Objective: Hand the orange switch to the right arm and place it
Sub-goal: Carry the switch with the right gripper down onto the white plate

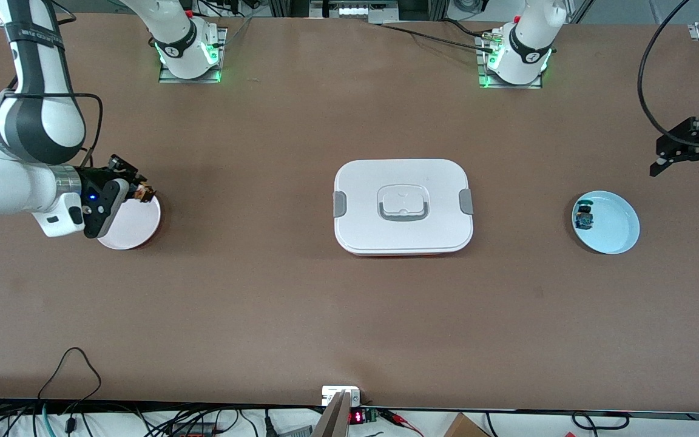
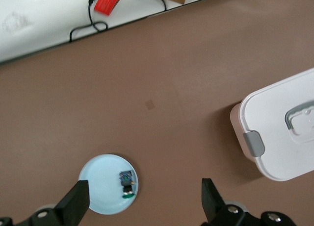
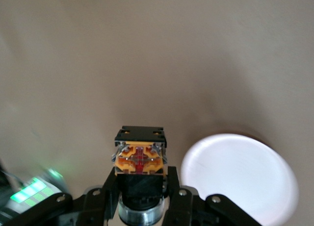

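Note:
My right gripper (image 1: 142,193) is shut on the orange switch (image 1: 144,194) and holds it over the rim of a round white plate (image 1: 137,229) at the right arm's end of the table. In the right wrist view the switch (image 3: 140,156) sits between the black fingers (image 3: 109,187), orange body outward, with the white plate (image 3: 240,179) beside it. My left gripper (image 1: 692,176) is open and empty in the air near the table edge at the left arm's end, beside a light blue plate (image 1: 616,233). In the left wrist view its fingertips (image 2: 77,199) spread wide.
The light blue plate (image 2: 98,187) holds a small blue-bodied switch (image 1: 584,216), also seen in the left wrist view (image 2: 127,183). A white lidded box (image 1: 403,206) with grey clips stands at the table's middle, and shows in the left wrist view (image 2: 279,123).

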### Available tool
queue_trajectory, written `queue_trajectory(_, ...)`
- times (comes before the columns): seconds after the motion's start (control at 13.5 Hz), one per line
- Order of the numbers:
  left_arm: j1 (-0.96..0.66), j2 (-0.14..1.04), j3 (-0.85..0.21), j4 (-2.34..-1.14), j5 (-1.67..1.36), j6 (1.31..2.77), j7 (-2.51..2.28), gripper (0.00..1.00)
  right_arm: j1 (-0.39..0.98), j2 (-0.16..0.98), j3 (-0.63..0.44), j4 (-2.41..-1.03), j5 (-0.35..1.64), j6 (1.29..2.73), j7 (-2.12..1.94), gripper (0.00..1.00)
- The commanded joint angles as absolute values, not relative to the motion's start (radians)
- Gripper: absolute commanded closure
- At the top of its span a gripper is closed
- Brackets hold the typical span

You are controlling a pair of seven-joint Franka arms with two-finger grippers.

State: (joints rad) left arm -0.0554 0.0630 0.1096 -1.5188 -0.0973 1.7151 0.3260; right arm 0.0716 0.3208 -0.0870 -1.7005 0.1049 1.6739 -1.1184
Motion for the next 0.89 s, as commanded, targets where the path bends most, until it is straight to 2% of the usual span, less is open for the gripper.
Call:
queue_trajectory(0.0, -0.054, 0.049, 0.094, -1.559, -0.068, 1.692, 0.137, 0.0, 0.028, 0.307, -0.081, -1.768, 0.008, 1.803, -1.329, 1.0)
queue_trajectory(0.22, 0.049, 0.061, -0.047, -1.557, -0.006, 1.677, 0.103, 0.0, 0.02, 0.308, -0.081, -1.85, -0.072, 1.969, -1.484, 1.0)
queue_trajectory(0.67, 0.051, 0.084, -0.052, -1.528, -0.005, 1.615, 0.103, 0.0, -0.038, 0.314, -0.081, -2.072, -0.103, 2.317, -1.603, 1.0)
queue_trajectory(0.82, 0.054, 0.084, -0.046, -1.503, 0.001, 1.58, 0.104, 0.0, -0.051, 0.324, -0.081, -2.108, -0.104, 2.38, -1.635, 0.99)
